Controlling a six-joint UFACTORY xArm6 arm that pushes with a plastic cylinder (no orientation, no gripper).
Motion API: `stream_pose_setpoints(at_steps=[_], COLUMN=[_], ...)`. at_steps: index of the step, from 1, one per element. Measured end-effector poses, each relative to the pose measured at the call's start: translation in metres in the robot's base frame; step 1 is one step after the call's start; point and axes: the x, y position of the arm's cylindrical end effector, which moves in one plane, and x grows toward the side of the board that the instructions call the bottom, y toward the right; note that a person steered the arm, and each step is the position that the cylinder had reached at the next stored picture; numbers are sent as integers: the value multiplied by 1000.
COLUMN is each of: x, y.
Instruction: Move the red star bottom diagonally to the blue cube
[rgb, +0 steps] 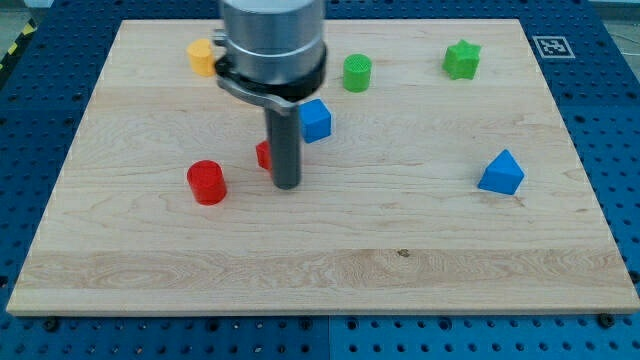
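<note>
Counter: pale wooden counter (330, 270), bare along the view's bottom.
Red cylinder: small red cylinder block (207, 182), left of our rod.
Our tip: rod end (287, 186); we carry no claw, so nothing opens or closes.
Red star: red block (263, 155), mostly hidden behind the rod, touching it.
Blue cube: blue cube block (315, 120), just beyond.
Risk: we may shove the star blindly into the cube.

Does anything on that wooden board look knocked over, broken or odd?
Nothing stands out. The blocks sit flat and whole on the board. Only the red star is mostly hidden behind my tip, below-left of the blue cube.
</note>
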Motion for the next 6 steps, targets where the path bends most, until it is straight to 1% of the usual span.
stream_pose_setpoints(at_steps=[1, 2, 3, 4, 5, 6], x=[15, 28, 37, 29, -3, -47], y=[-7, 33, 87, 114, 145, 157])
